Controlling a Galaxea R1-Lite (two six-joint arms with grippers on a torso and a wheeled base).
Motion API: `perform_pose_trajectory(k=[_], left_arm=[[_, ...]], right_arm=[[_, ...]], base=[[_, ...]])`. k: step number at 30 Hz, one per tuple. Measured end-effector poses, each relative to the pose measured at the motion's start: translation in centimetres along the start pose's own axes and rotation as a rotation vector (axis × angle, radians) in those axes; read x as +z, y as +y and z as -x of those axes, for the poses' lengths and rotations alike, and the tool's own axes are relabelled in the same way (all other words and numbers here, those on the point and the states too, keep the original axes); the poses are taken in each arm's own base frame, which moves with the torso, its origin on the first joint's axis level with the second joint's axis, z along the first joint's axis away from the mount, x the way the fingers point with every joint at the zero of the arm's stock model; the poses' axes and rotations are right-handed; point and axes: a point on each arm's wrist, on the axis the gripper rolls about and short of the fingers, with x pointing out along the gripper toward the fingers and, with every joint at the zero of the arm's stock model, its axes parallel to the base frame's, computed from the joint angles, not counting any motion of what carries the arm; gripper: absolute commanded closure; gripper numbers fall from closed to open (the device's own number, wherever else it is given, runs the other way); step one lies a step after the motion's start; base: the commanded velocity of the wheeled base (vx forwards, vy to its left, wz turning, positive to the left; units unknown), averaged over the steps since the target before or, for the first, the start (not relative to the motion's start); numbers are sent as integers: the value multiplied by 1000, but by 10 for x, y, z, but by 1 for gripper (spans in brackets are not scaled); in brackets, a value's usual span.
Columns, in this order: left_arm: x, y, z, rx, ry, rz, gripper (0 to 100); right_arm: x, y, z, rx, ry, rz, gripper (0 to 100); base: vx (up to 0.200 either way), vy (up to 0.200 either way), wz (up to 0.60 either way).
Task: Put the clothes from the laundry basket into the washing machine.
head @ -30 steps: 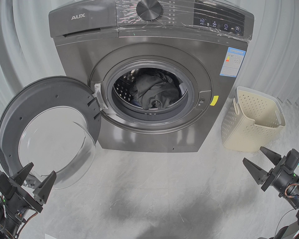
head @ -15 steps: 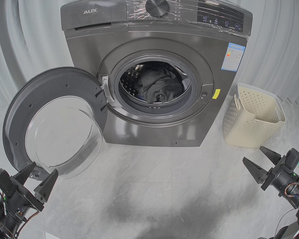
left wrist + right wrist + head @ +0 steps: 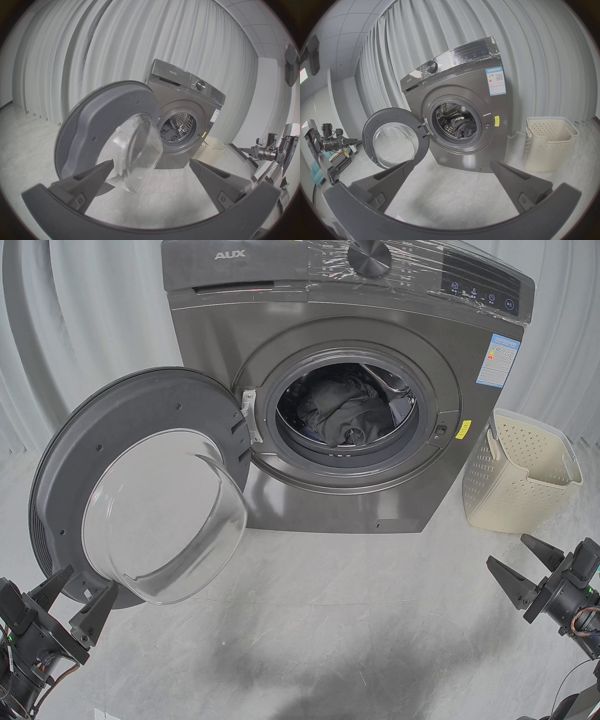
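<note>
1. washing machine – grey front-loader, centre-rear of the head view, back to the curtain. Drum mouth open.
2. door – swung fully out to robot's left, hinged at the left of the drum mouth; clear glass bowl faces fwd. Obstruction: sits btwn left gripper and drum mouth; in the left wrist view the bowl is directly ahead of the fingers.
3. clothes – dark grey bundle w/ some lighter fabric, inside the drum, piled at its lower front.
4. laundry basket – cream, perforated, on floor just beside the machine's right front corner, upright; inner walls visible.
5. left gripper – low left, near door's lower edge, not touching; fingers spread wide, nothing held.
6. right gripper – low right, near the basket, apart from it; fingers spread wide, nothing held. Bare floor btwn it and the machine.
7. Misc. on machine: dial top centre; clear film over control panel; blue label upper right front; yellow sticker right of drum mouth.
8. floor – pale grey marbled tile, glossy.
9. curtain – pale pleated, full height behind and both sides.
10. ceiling – white panel grid.
</note>
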Motion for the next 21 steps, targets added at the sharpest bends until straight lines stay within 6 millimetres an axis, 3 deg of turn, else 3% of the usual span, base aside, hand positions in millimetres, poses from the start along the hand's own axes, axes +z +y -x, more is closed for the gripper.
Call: perform_pose_trajectory(k=[8,16,21], left_arm=[[0,0,0,-3,-5,2,0],[10,-2,-1,-14,-44,13,0],[31,-3,-3,-3,-126,27,0]], right_arm=[[0,0,-1,2,4,0,0],[-1,0,-2,1,9,0,0],[-1,-1,-2,-3,8,-1,0]], base=[[0,200,0],[0,0,0],[0,0,0]])
